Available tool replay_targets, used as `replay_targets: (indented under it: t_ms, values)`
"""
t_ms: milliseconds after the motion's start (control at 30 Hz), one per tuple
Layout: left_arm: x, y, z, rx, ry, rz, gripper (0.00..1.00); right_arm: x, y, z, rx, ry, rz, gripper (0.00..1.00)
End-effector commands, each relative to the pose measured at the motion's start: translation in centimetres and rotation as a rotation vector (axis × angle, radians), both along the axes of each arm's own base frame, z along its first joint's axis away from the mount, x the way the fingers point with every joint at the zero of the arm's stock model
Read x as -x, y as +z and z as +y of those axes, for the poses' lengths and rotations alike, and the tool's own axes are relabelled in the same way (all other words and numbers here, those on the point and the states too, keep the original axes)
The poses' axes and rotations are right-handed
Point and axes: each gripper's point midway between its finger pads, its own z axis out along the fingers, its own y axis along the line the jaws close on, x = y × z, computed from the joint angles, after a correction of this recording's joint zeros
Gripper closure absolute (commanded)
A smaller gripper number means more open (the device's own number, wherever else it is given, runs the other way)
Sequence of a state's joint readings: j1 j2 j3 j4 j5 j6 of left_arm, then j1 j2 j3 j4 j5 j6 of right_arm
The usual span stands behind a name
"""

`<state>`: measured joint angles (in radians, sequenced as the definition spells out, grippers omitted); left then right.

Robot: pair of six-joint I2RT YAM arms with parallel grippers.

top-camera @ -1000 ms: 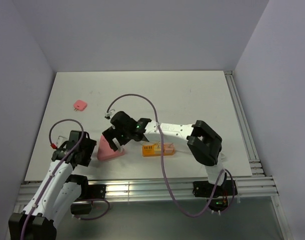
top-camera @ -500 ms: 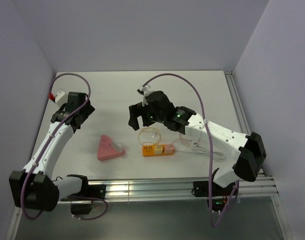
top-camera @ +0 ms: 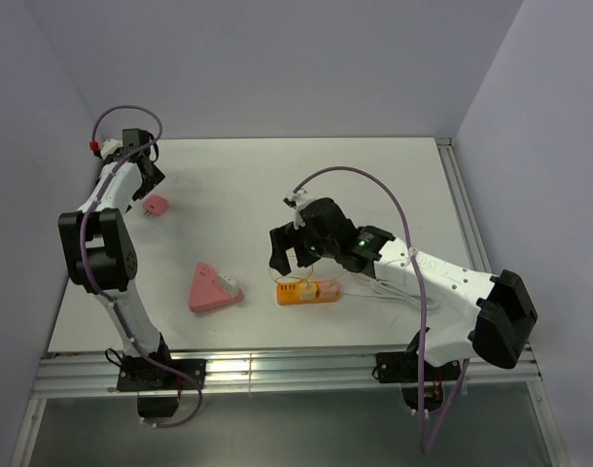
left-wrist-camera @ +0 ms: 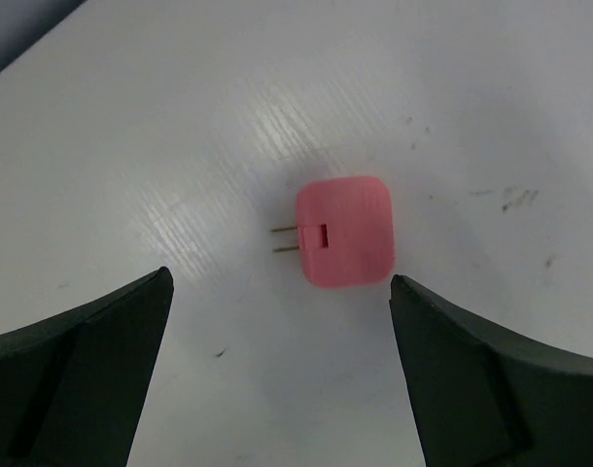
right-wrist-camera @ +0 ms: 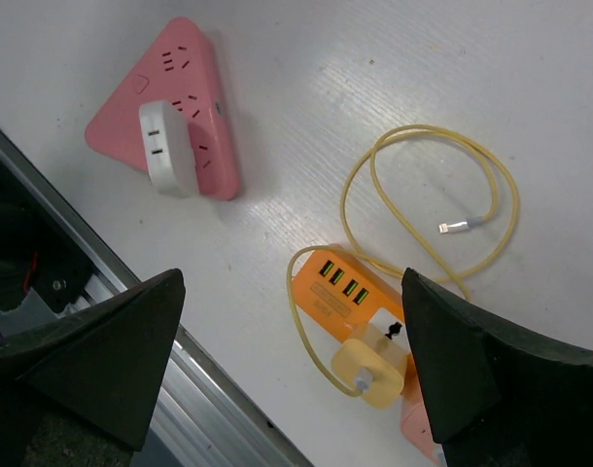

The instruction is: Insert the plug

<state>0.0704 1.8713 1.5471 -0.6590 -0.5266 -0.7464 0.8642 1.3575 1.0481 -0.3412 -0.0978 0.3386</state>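
The pink plug (left-wrist-camera: 345, 233) lies flat on the white table (top-camera: 374, 185), alone in the far left part of it. In the left wrist view it is directly below the left pincer (left-wrist-camera: 280, 292), a little toward the right finger. This pincer is wide open and holds nothing, and both fingers stand apart from the plug.

The two metal prongs of the plug point sideways, toward the left finger in that view. So the axis of the prongs runs across the gap, from one finger to the other. I judge that a straight closing would push on the prong tips. The wrist probably must turn first, so that the fingers meet the smooth sides of the body.

Well apart from the plug, toward the near edge of the table, lies the pink triangular power strip (right-wrist-camera: 180, 68), which has a white adapter (right-wrist-camera: 167, 146) in it. Further from the plug is the orange power strip (right-wrist-camera: 340, 292) with its yellow cable (right-wrist-camera: 423, 195). The right pincer (right-wrist-camera: 293, 292) hangs over these, also open and empty. The left arm is clearly the nearer one to the plug.
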Motion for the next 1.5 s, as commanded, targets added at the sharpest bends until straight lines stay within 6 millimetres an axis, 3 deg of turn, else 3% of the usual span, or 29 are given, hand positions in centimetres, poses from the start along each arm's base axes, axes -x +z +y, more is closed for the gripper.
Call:
replay_targets:
  t_ms: [0,167,267,500,867,1067,1333,1433,1467]
  values:
    - [-1.4,-2.3,0.2,0.072,0.006,0.034,0.01,-0.4,1.8,-0.3,-0.064,0.010,-0.066,0.01]
    - [-3.9,-4.2,0.3,0.122,-0.023,-0.027,0.01,-0.8,0.6,-1.5,-0.048,-0.003,-0.053,0.01]
    - [-4.0,-5.2,1.0,0.113,0.014,-0.014,0.01,-0.9,0.4,-2.0,-0.051,-0.012,-0.050,0.01]
    - [-4.8,-7.7,0.6,0.141,-0.020,0.017,0.01,-1.0,0.6,-1.9,-0.065,-0.004,-0.046,0.01]
    - [-6.8,-8.4,0.8,0.132,-0.046,0.008,0.01,-1.1,0.4,-1.8,-0.057,-0.006,-0.039,0.01]
    - [-6.9,-9.3,0.7,0.132,-0.055,0.020,0.01,-1.2,0.4,-1.7,-0.058,-0.004,-0.035,0.02]
    - [-6.3,-9.9,0.0,0.169,-0.069,0.015,0.17,-1.2,0.9,-1.5,-0.069,-0.003,-0.034,0.02]
    - [-6.5,-10.1,-0.2,0.174,-0.090,0.013,0.33,-1.0,1.0,-1.4,-0.076,0.001,-0.026,0.02]
    - [-6.6,-10.3,-0.5,0.181,-0.106,0.018,0.44,-0.9,1.2,-1.4,-0.081,0.004,-0.027,0.02]
